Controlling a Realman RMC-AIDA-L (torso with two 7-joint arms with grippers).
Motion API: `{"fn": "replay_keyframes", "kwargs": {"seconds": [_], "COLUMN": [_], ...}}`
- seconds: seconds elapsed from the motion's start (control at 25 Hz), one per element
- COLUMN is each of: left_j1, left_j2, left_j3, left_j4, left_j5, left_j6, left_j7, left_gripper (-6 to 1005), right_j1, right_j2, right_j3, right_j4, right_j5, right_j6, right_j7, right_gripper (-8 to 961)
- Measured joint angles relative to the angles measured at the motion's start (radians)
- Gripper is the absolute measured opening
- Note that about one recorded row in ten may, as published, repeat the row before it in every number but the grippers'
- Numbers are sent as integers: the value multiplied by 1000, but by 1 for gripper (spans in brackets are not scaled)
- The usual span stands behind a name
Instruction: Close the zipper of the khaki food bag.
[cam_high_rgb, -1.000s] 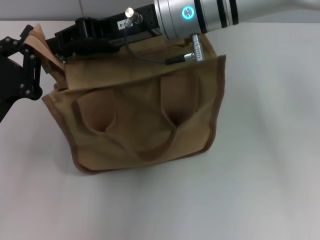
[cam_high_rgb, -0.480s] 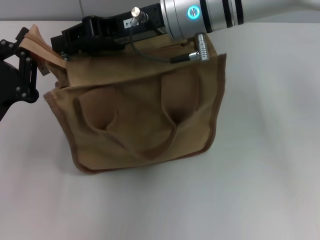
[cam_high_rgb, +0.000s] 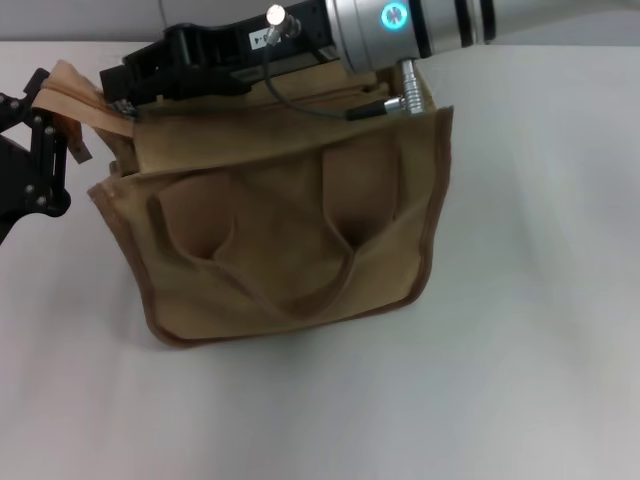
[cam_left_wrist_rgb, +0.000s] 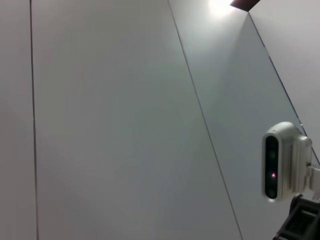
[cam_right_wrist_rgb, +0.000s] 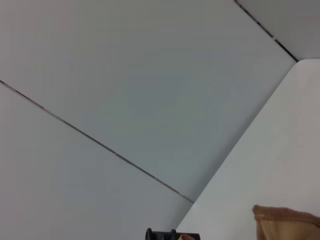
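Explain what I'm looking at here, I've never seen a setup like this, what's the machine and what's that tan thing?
It is a two-armed robot. The wide picture comes from its head camera, looking down at a white table. On it stands a khaki bag. The right arm reaches across the bag's top, its black gripper at the far left end. The left gripper holds the bag's left corner. The zipper itself is partly visible. The other two pictures come from wrist cameras and show mostly wall, plus a mounted camera.
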Motion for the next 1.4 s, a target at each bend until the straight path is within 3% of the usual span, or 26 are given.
{"fn": "replay_keyframes", "kwargs": {"seconds": [0.16,0.32,0.6,0.8,1.04,1.2,1.4], "left_j1": [4,5,5,-7,-21,-33,-35], "left_j2": [1,1,0,0,1,0,0], "left_j3": [-1,-1,-1,5,1,0,-5], "left_j4": [-3,-5,-14,-22,-22,-23,-23], "left_j5": [0,0,0,1,0,0,-1], "left_j6": [-6,-8,-3,5,11,14,17], "left_j7": [0,0,-11,-35,-67,-86,-89], "left_gripper": [21,21,20,20,20,21,21], "right_j1": [-35,-90,-193,-207,-212,-213,-205], "right_j2": [-1,-1,1,8,9,9,9], "right_j3": [0,9,76,32,-20,-68,-145], "right_j4": [-50,-104,-143,-132,-56,-33,-46], "right_j5": [-17,-35,128,157,282,332,339], "right_j6": [-1,6,2,11,11,24,86], "right_j7": [-12,-156,-810,-1324,-1772,-1934,-1982], "right_gripper": [268,268,268,268,268,268,268]}}
